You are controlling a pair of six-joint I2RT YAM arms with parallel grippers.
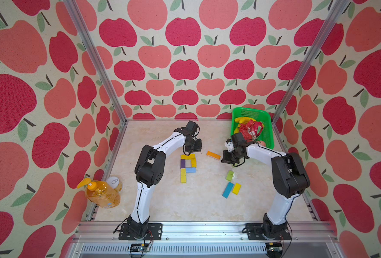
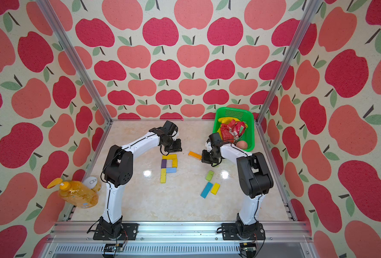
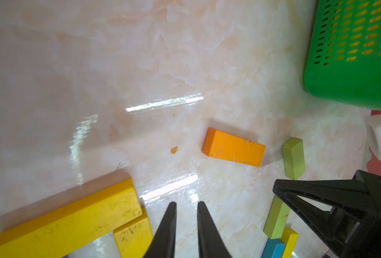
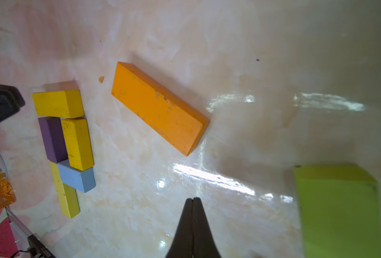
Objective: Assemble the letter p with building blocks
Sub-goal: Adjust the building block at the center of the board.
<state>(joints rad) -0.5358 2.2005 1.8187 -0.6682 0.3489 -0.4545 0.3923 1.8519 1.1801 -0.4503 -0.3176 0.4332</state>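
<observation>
The letter p (image 1: 183, 165) lies in a top view just at 6 o'clock of the left gripper (image 3: 186, 203), whose jaws stand narrowly apart, empty. The right gripper (image 4: 192, 198) is pressed closed on nothing. The orange block (image 1: 213, 155) lies near, at its 9 o'clock.

Left gripper (image 3: 186, 205) ajar, right gripper (image 4: 192, 199) closed.
</observation>
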